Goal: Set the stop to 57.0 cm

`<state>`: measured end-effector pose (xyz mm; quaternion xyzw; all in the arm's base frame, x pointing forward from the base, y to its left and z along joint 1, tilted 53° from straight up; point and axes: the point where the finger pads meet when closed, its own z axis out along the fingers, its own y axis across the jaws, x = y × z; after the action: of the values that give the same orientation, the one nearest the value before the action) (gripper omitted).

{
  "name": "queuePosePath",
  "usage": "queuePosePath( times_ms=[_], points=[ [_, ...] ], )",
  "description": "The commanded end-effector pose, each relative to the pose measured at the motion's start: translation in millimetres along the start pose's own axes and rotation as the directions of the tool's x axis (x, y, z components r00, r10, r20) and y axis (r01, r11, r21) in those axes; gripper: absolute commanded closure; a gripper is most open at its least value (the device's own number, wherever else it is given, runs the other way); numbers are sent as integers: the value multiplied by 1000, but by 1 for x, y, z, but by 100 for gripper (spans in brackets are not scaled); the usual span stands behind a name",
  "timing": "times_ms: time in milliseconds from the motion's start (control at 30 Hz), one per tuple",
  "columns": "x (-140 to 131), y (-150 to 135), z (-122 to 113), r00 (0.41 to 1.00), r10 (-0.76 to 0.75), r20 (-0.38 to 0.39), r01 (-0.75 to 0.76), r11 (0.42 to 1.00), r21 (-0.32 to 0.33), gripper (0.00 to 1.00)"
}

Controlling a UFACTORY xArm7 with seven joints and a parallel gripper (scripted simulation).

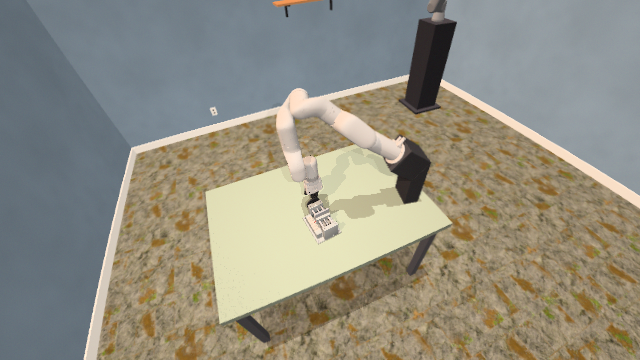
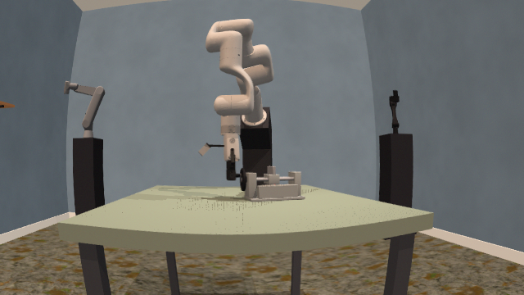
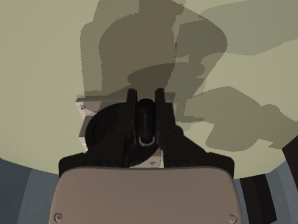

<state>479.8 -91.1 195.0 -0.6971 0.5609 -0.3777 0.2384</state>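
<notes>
A small grey slide fixture (image 2: 275, 187) stands on the pale green table, also seen from above in the top view (image 1: 323, 224). It has a screw rod, a grey stop block (image 2: 272, 174) on top and a black handwheel (image 2: 242, 179) at its left end. My gripper (image 2: 232, 175) hangs straight down at that left end and is shut on the handwheel's crank handle. In the wrist view the two dark fingers pinch the handle above the round black handwheel (image 3: 123, 137). The scale reading is too small to tell.
The arm's black base pedestal (image 2: 256, 147) stands on the table behind the fixture. Two tall black pedestals (image 2: 88, 174) (image 2: 395, 169) with small robot arms stand on the floor at the left and the right of the table.
</notes>
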Motion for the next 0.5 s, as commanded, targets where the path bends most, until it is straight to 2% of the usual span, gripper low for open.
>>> queuePosePath(
  times_ms=[0,467],
  points=[
    [0,-2,-2,1000,0,-1,0,1000,2,94],
    [0,-5,-6,1000,0,-1,0,1000,2,94]
  ],
)
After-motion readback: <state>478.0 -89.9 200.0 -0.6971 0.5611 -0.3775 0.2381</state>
